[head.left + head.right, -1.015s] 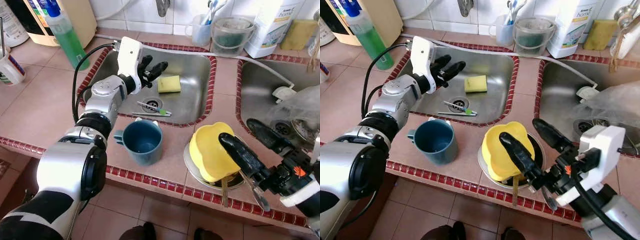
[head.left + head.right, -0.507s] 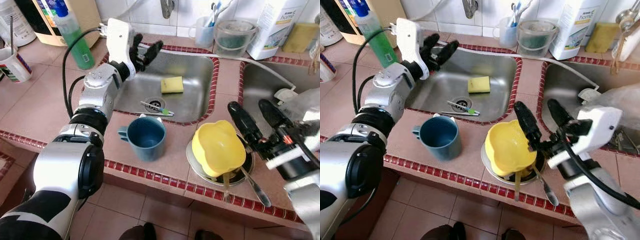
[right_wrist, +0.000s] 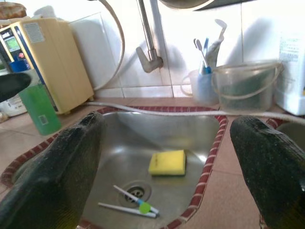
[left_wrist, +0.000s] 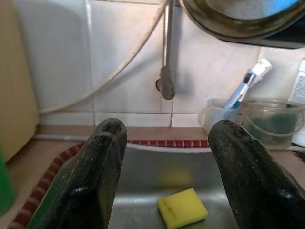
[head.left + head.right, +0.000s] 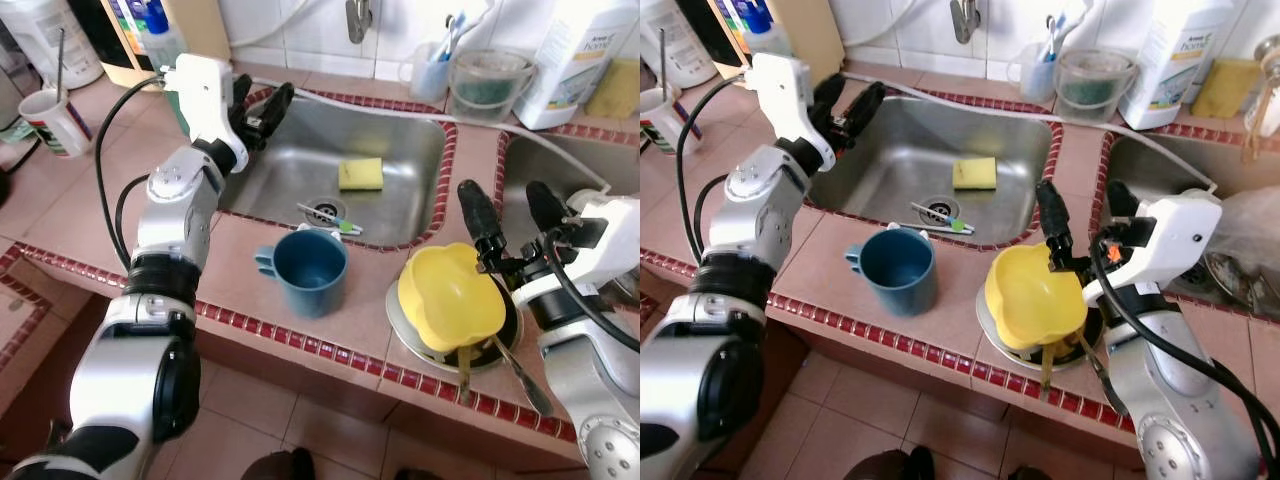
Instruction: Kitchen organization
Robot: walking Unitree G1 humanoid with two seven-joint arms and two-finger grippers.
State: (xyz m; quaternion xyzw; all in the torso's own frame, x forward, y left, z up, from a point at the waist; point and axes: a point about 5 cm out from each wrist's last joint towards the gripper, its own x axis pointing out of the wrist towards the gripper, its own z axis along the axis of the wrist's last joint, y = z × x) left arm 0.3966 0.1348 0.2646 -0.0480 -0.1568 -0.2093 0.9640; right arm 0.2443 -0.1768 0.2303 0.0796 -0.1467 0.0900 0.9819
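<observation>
A yellow bowl (image 5: 450, 297) sits on a metal plate (image 5: 397, 308) near the counter's front edge, with a spoon (image 5: 518, 372) sticking out toward the edge. A blue mug (image 5: 310, 272) stands upright left of the bowl. In the steel sink (image 5: 400, 200) lie a yellow sponge (image 5: 360, 173) and a pair of chopsticks. My left gripper (image 5: 262, 92) is open over the sink's back left corner, holding nothing. My right gripper (image 5: 502, 192) is open just behind the bowl, pointing toward the sink. The sponge (image 3: 167, 163) shows between its fingers.
A faucet (image 5: 358, 18) and a white hose (image 5: 400, 105) run along the sink's back. A toothbrush cup (image 5: 432, 72), clear tub (image 5: 488, 85) and white detergent bottle (image 5: 580, 50) stand behind. A white cup (image 5: 52, 118) is far left, a second sink (image 5: 530, 165) is right.
My right gripper has moved from beside the bowl to behind the bowl, still open. My left gripper has moved from over the sink to its back left corner. The camera shifted.
</observation>
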